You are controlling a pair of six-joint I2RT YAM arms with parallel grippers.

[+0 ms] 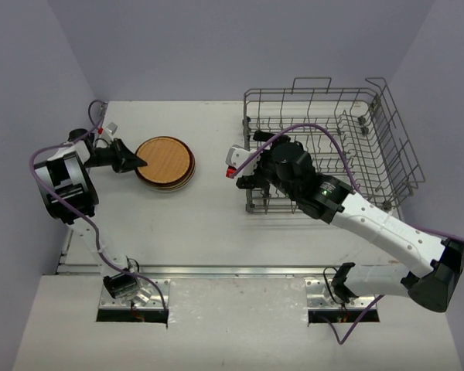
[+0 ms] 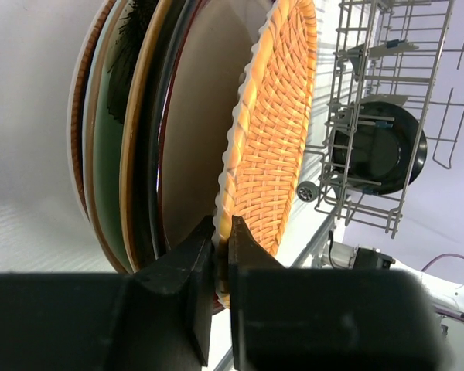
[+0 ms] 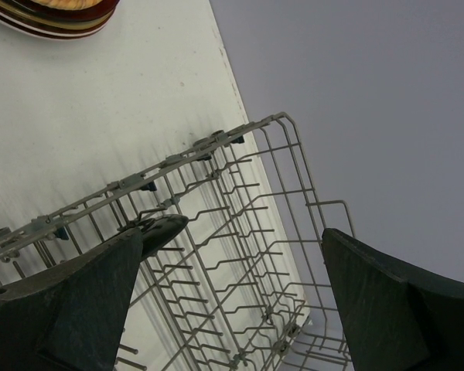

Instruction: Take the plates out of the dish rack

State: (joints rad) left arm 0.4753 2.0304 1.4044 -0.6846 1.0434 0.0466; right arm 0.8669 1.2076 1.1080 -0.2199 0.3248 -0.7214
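One woven orange-brown round plate [image 2: 274, 131], rim pinched by the left hand [image 2: 223, 241], may slide off its stack of mixed plates [image 2: 131, 154] if dragged; right hand [image 3: 232, 239] gapes empty.

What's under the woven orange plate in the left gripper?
Under the orange plate sit more plates: a cream one, then dark, tan and green edges. Their tops are mostly covered; count unclear.

Overhead looks down; 2 wrist views share dish rack [image 1: 371, 154].
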